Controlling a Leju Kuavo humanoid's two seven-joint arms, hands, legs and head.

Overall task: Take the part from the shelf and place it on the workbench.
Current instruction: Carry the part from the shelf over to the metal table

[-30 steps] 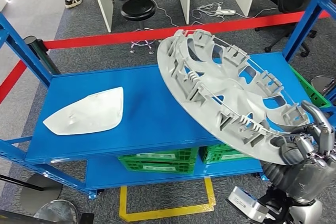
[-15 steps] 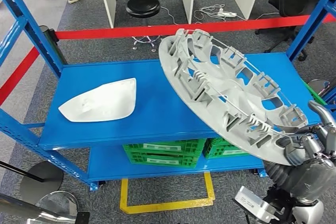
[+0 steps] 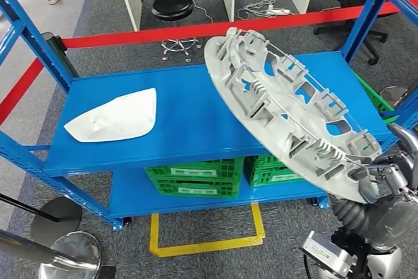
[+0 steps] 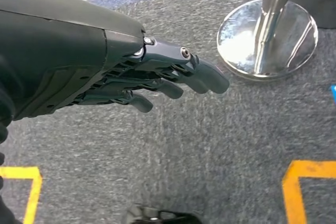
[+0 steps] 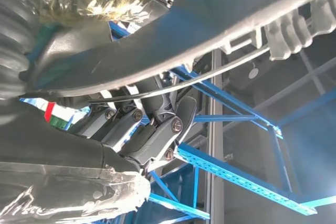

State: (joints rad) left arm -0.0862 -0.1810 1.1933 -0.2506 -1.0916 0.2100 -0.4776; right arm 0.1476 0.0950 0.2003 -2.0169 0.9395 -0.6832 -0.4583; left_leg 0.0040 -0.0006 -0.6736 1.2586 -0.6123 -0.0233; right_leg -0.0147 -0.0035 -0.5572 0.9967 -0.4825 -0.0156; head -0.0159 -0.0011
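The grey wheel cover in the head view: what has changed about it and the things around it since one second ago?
The whole picture shifts between frames, so the camera moved, not the shelf things. The right hand still grips the grey wheel cover by its lower rim, tilted above the blue shelf, much as before. The white part still lies on the shelf. Nothing was taken or let go. The left hand hangs over the carpet, holding nothing.

The hubcap (image 3: pixel 290 119) hangs tilted above the shelf (image 3: pixel 197 132) at its 3 o'clock end, its near edge held by the right hand (image 3: pixel 389 191). A white part (image 3: pixel 113 117) lies on the shelf toward 9 o'clock. Crates (image 3: pixel 197 178) sit on the tier beneath.
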